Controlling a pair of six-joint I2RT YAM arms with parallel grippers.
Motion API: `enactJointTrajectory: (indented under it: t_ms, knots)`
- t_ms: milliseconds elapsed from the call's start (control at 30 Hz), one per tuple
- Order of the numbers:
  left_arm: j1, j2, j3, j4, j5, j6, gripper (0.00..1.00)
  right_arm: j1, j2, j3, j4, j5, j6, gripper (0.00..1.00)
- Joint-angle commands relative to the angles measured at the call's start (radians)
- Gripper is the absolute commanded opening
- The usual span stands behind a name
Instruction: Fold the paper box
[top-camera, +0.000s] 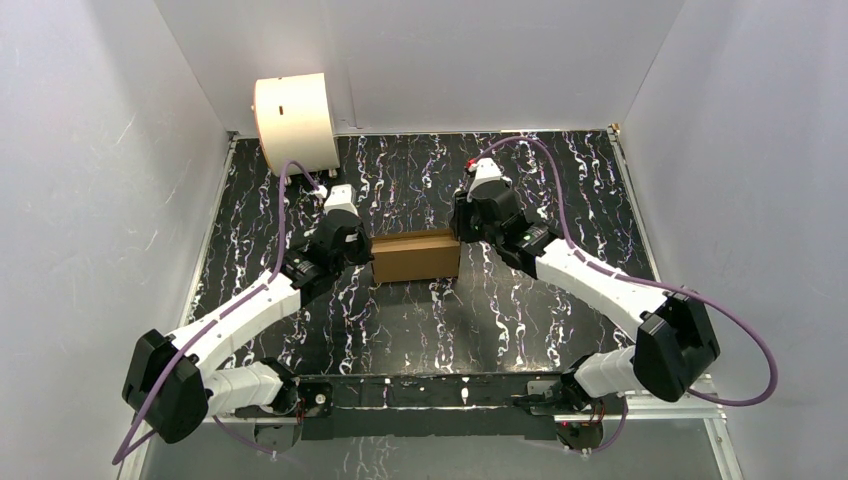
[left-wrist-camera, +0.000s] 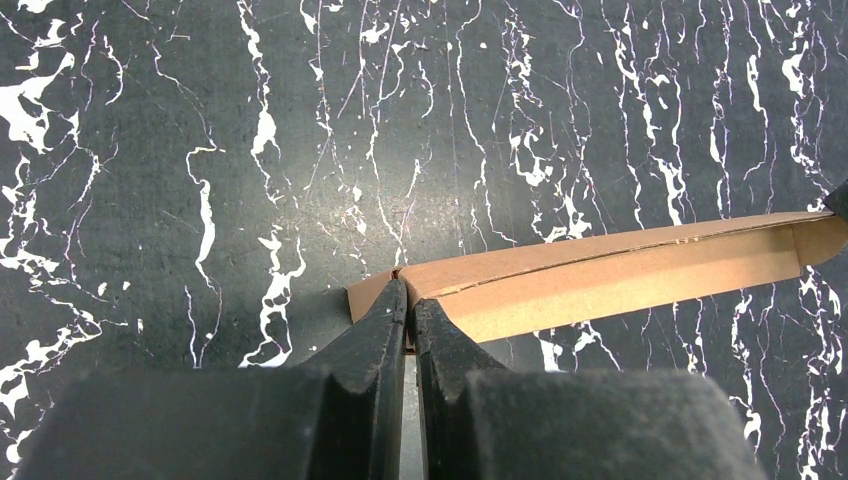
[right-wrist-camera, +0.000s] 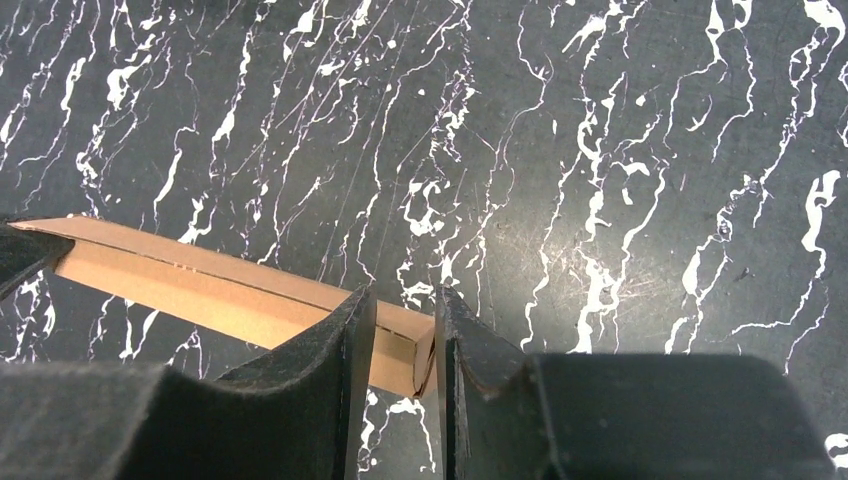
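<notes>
The paper box (top-camera: 416, 257) is a shallow brown cardboard mailer held up above the black marbled table, between my two arms. My left gripper (top-camera: 368, 252) is at its left end. In the left wrist view that gripper (left-wrist-camera: 411, 295) is shut, with a thin edge of the box (left-wrist-camera: 620, 275) pinched between the fingertips. My right gripper (top-camera: 462, 238) is at the box's right end. In the right wrist view the right gripper (right-wrist-camera: 405, 305) stands open, straddling the box's end corner (right-wrist-camera: 200, 285) with a gap on the inner side.
A cream-white cylindrical drum (top-camera: 295, 122) stands at the back left corner against the white wall. White walls enclose the table on three sides. Purple cables loop over both arms.
</notes>
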Motion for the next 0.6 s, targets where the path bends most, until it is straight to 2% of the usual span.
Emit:
enactJointTrajectory:
  t_ms: [0,367,567]
  knots:
    - [-0.016,0.039,-0.047,-0.159,0.005,0.012,0.02,-0.005,0.017,0.054,0.053,-0.034,0.008,0.37]
    - [-0.024,0.039,-0.048,-0.147,0.007,-0.003,0.06,-0.005,-0.053,-0.13,0.1,-0.12,-0.032,0.36]
    - [-0.027,0.032,-0.052,-0.141,0.012,-0.017,0.08,-0.004,-0.086,-0.21,0.161,-0.118,-0.04,0.37]
